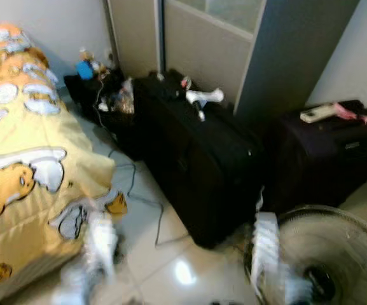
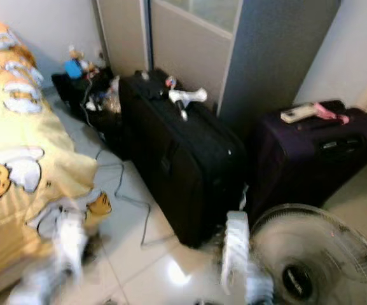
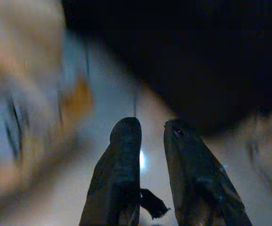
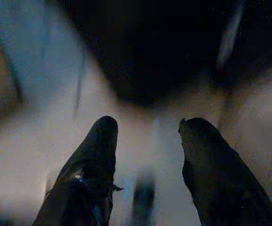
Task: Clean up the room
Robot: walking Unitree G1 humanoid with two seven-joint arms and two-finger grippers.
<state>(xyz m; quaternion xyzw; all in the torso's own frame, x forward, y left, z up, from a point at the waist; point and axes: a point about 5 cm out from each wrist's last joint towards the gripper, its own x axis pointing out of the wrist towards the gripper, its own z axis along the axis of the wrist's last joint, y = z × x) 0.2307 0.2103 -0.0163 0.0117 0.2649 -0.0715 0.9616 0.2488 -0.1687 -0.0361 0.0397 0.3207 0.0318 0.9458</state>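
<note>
so, landmark: black suitcase [image 1: 202, 159], standing on the tiled floor [image 1: 170, 267]
bed [image 1: 24, 159]: left of the suitcase
hair dryer [image 1: 203, 97]: on top of the suitcase
purple suitcase [image 1: 326, 152]: right of it
fan [image 1: 326, 257]: in front, lower right
left gripper [image 3: 151, 136]: fingers slightly apart, empty
right gripper [image 4: 147, 136]: fingers wide apart, empty
</note>
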